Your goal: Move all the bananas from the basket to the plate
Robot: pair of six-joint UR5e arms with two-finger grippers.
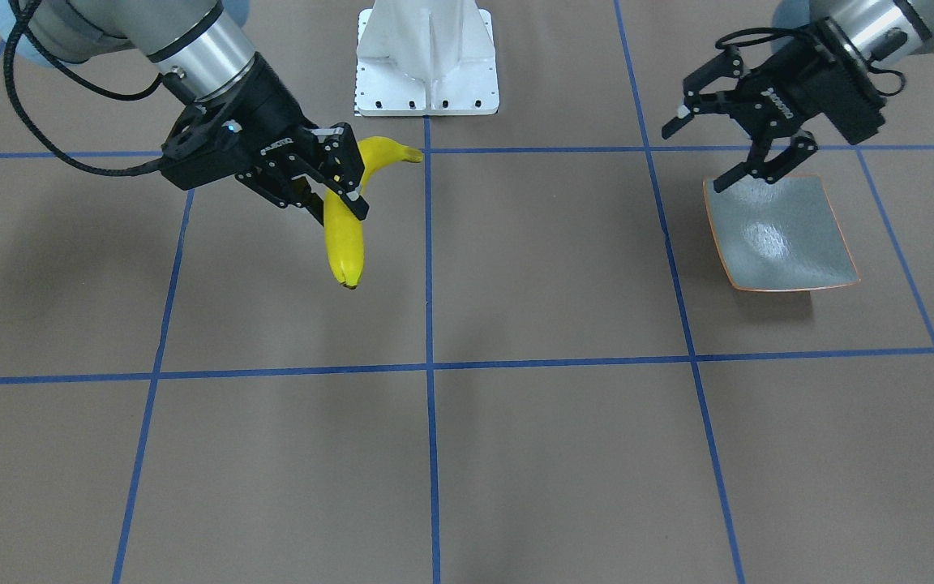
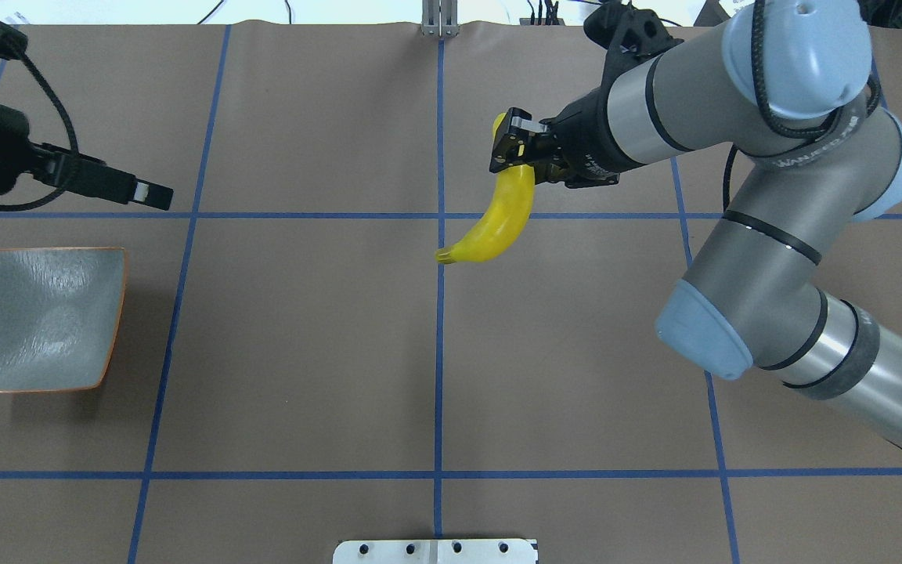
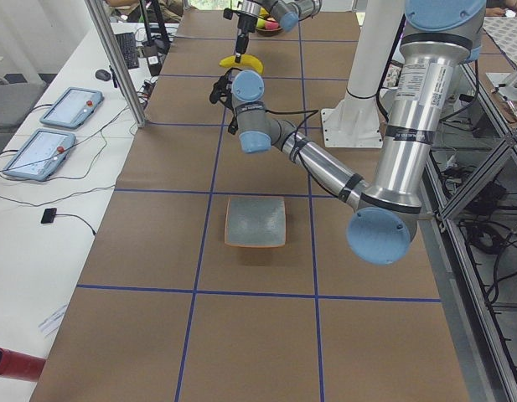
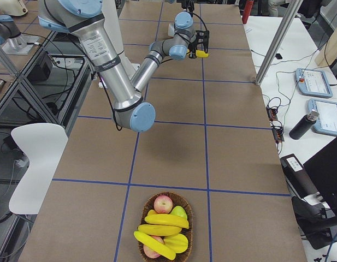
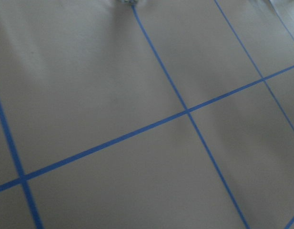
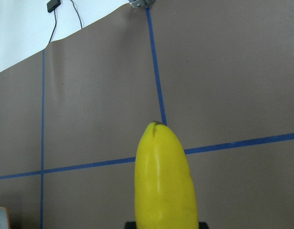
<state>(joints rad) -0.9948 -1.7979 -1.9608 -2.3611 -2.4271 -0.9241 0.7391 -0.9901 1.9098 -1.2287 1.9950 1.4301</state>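
Note:
My right gripper (image 1: 336,193) is shut on a yellow banana (image 1: 344,239) and holds it in the air over the middle of the table. The same banana (image 2: 502,219) hangs curved below the right gripper (image 2: 515,153), and it fills the lower part of the right wrist view (image 6: 166,186). The grey-green plate (image 1: 783,235) with an orange rim lies bare at the table's left end (image 2: 40,317). My left gripper (image 1: 696,156) hangs open and raised near the plate's inner corner. Three more bananas (image 4: 165,220) lie in the wicker basket (image 4: 189,210) at the right end.
A red apple (image 4: 163,203) and a green one (image 4: 179,212) share the basket. The white arm mount (image 1: 426,65) stands at the table's robot side. Blue tape lines cross the brown tabletop (image 5: 187,111). Tablets (image 3: 69,105) and a metal pole (image 3: 116,63) stand beside the table.

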